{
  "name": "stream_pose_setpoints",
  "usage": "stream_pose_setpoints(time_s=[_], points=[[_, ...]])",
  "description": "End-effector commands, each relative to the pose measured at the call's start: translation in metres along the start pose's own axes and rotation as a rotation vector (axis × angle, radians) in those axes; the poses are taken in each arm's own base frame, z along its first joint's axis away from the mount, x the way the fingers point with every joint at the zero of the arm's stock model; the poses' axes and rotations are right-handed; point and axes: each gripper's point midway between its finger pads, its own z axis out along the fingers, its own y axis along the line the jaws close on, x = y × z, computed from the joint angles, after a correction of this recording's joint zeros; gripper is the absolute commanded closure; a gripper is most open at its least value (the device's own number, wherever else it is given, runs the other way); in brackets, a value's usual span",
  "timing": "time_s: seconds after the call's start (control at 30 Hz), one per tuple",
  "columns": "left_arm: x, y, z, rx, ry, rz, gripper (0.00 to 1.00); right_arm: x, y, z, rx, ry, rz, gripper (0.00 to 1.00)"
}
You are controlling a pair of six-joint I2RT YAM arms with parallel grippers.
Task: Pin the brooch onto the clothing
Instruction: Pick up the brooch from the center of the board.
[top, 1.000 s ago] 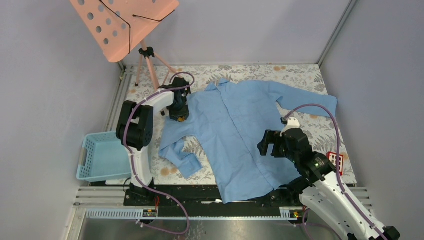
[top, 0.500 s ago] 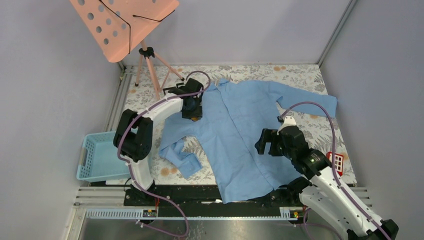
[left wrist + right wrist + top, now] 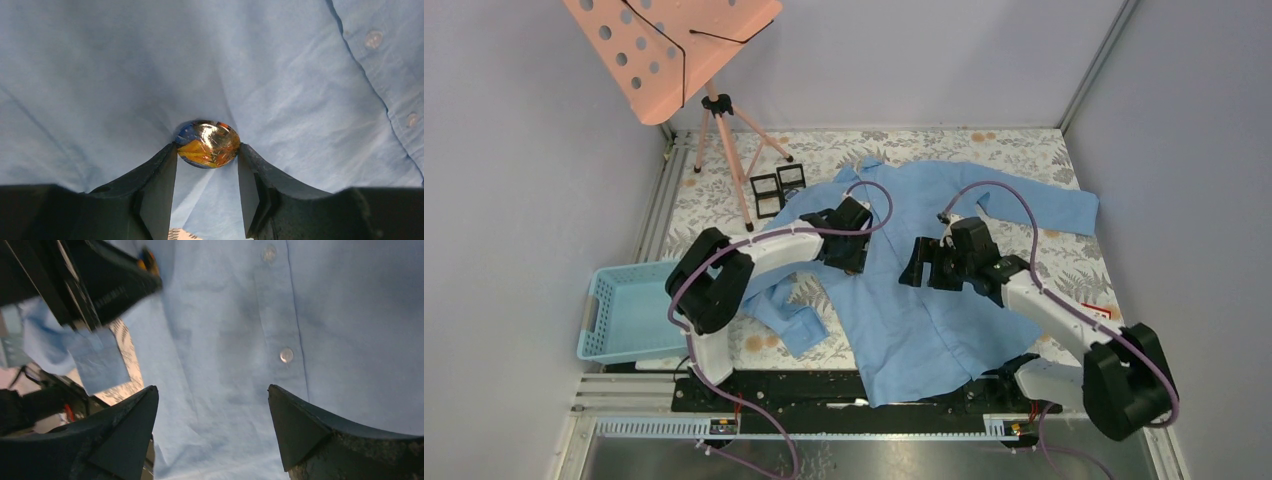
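Note:
The light blue shirt [image 3: 944, 215] lies spread face up on the table, collar at the far side. My left gripper [image 3: 852, 255] is over the shirt's chest, left of the button placket. In the left wrist view it [image 3: 207, 148] is shut on the brooch [image 3: 207, 143], a glossy orange, gold and blue oval held just above the fabric [image 3: 260, 65]. My right gripper [image 3: 917, 270] hovers over the middle of the shirt, just right of the left one. In the right wrist view it [image 3: 212, 402] is open and empty above the placket [image 3: 280, 330], with the left gripper [image 3: 100, 285] at the upper left.
A pink perforated music stand [image 3: 674, 45] on a tripod stands at the far left. Two small black square frames [image 3: 779, 188] lie by the shirt's left shoulder. A light blue plastic basket [image 3: 629, 312] sits at the near left. The shirt's left sleeve cuff [image 3: 796, 325] is folded near the basket.
My left gripper has moved right, from the shirt's left shoulder edge onto its chest, uncovering the black frames. My right gripper has lowered and moved left to the shirt's middle.

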Motion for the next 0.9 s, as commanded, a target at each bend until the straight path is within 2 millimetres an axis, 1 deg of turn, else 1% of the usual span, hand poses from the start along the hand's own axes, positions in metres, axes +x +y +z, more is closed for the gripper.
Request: stream_pose_setpoints(time_s=[0.0,0.13,0.23,0.3,0.37,0.43,0.53,0.57,0.7,0.77,0.87], points=[[-0.011,-0.031,-0.004,0.117,-0.105,0.071,0.59,-0.037,0.037,0.005,-0.224,-0.036,0.069,0.14],[-0.001,-0.043,0.000,0.155,-0.121,0.119,0.59,-0.037,0.036,0.019,-0.245,0.018,0.091,0.18],[0.004,-0.046,0.001,0.173,-0.142,0.133,0.59,-0.038,0.034,0.029,-0.242,0.052,0.107,0.21],[0.007,-0.049,-0.001,0.204,-0.159,0.139,0.59,-0.040,0.030,0.034,-0.233,0.060,0.118,0.23],[0.011,-0.051,-0.003,0.230,-0.173,0.148,0.59,-0.050,0.029,0.039,-0.245,0.040,0.119,0.24],[0.013,-0.054,-0.005,0.253,-0.186,0.160,0.59,-0.052,0.028,0.044,-0.257,0.053,0.133,0.27],[0.015,-0.059,-0.008,0.279,-0.201,0.182,0.59,-0.053,0.033,0.050,-0.292,0.081,0.134,0.31],[0.016,-0.059,-0.009,0.285,-0.207,0.190,0.59,-0.052,0.034,0.052,-0.305,0.095,0.136,0.33],[0.019,-0.062,-0.013,0.305,-0.215,0.213,0.59,-0.049,0.034,0.058,-0.315,0.130,0.123,0.36],[0.014,-0.065,-0.016,0.323,-0.243,0.223,0.59,-0.047,0.032,0.060,-0.310,0.151,0.115,0.38],[0.012,-0.069,-0.021,0.344,-0.263,0.232,0.59,-0.040,0.029,0.065,-0.311,0.184,0.109,0.43]])
